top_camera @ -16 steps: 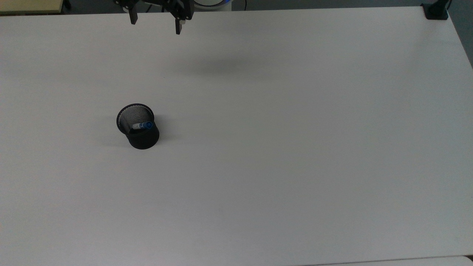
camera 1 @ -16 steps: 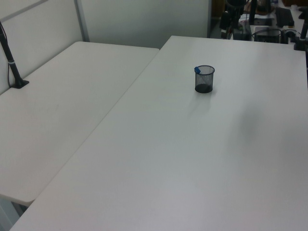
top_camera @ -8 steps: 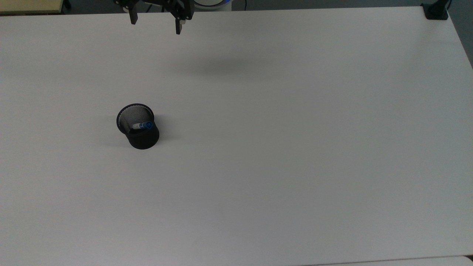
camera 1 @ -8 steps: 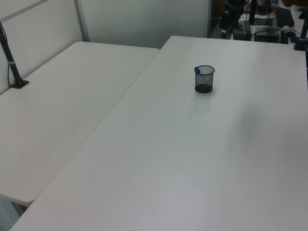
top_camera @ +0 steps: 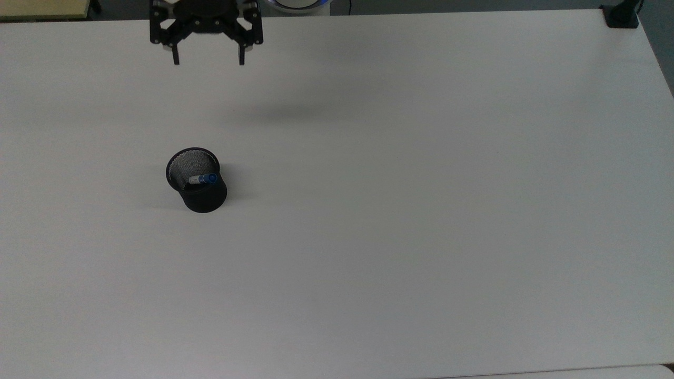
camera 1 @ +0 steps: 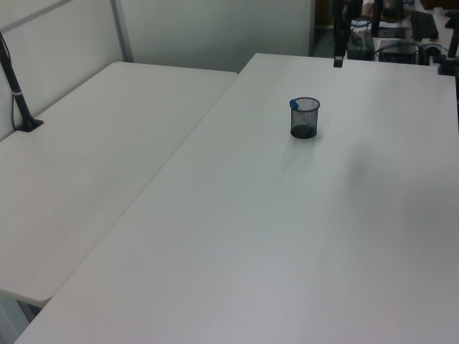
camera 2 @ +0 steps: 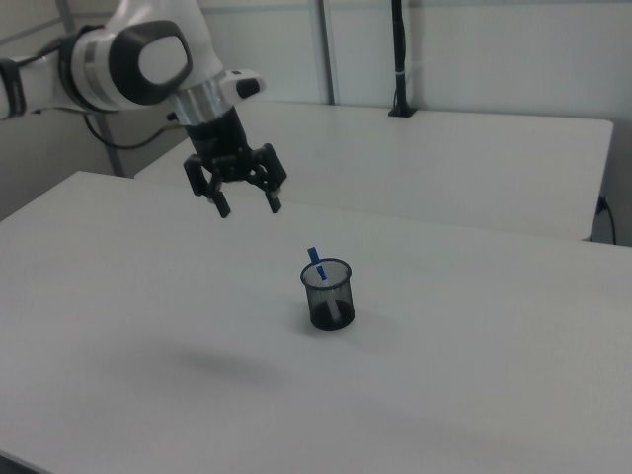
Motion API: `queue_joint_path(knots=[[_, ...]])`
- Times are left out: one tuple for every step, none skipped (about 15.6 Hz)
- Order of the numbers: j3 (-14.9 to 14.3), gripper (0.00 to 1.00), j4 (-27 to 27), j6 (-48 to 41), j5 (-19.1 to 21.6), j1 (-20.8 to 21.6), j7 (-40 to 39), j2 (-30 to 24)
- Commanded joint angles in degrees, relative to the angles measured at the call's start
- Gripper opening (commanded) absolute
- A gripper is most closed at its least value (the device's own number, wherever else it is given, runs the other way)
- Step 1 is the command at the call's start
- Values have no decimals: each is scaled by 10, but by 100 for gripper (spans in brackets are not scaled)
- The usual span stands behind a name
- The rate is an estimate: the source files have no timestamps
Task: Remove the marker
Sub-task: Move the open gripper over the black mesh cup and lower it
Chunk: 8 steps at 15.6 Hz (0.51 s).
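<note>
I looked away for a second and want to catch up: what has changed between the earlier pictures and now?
The gripper has turned about its own axis and come a little further into the top view, towards the cup; its fingers are open and hold nothing. The marker leans in the cup as before, blue cap up, and the cup has not shifted on the table.

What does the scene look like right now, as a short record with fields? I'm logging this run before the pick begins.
marker: white barrel, blue cap, standing tilted inside the mesh cup, cap end poking just above the rim
mesh cup: black, upright on the table
gripper: open, held in the air above the table, well away from the cup, holding nothing
table: white, the cup is the one object standing on it
task state: marker not yet removed
</note>
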Motion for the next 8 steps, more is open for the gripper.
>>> queue_joint_path(knots=[[-4, 100, 7, 94, -27, -1, -24, 45], [-4, 100, -1, 134, -31, -4, -26, 55], [-4, 100, -5, 172, -39, -8, -26, 66], [-4, 100, -7, 205, -45, -10, -26, 81], [-5, 100, -7, 232, -46, -10, -26, 96], [-5, 100, -7, 256, -51, -10, -26, 111], [-5, 100, -8, 274, -59, -10, -25, 120], [-5, 100, -11, 282, -63, -10, -25, 128]])
